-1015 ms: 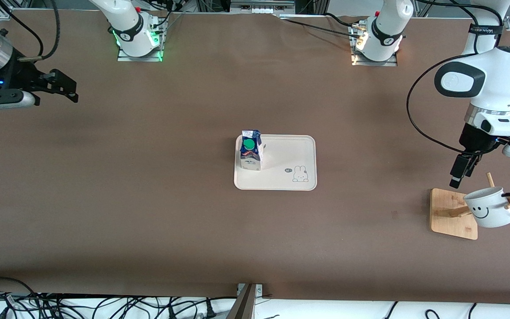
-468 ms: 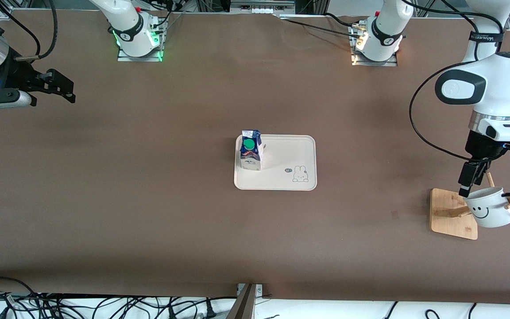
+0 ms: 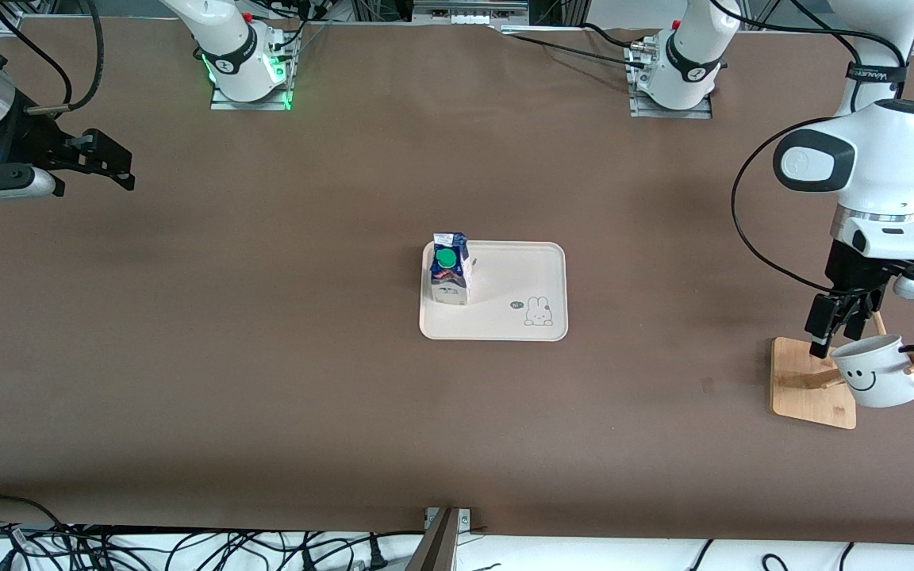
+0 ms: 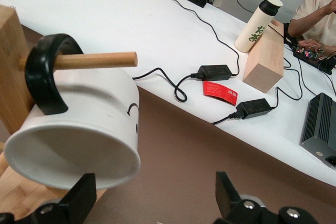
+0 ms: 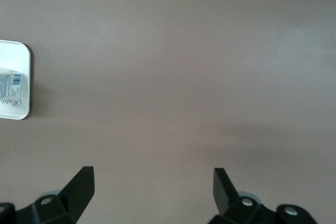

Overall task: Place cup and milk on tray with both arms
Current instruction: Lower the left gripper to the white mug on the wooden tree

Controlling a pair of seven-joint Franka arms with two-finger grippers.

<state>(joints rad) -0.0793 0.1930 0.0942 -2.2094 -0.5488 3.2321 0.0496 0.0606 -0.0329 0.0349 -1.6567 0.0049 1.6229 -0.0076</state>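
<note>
Cup point(image 3: 877, 373) hung by its handle on a wooden rack peg point(image 4: 94, 60), just below the left gripper point(image 3: 826, 337)'s parted jaws, while the right gripper point(image 3: 112, 162), jaws apart, waited.

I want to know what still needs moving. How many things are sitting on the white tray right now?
1. Only the milk stands on the tray, at the right arm's end of it. The cup hangs on the wooden rack, by the left pincer.

Left gripper point(image 3: 828, 333) now close beside the cup point(image 3: 877, 371), at about the same height above the table.
</note>
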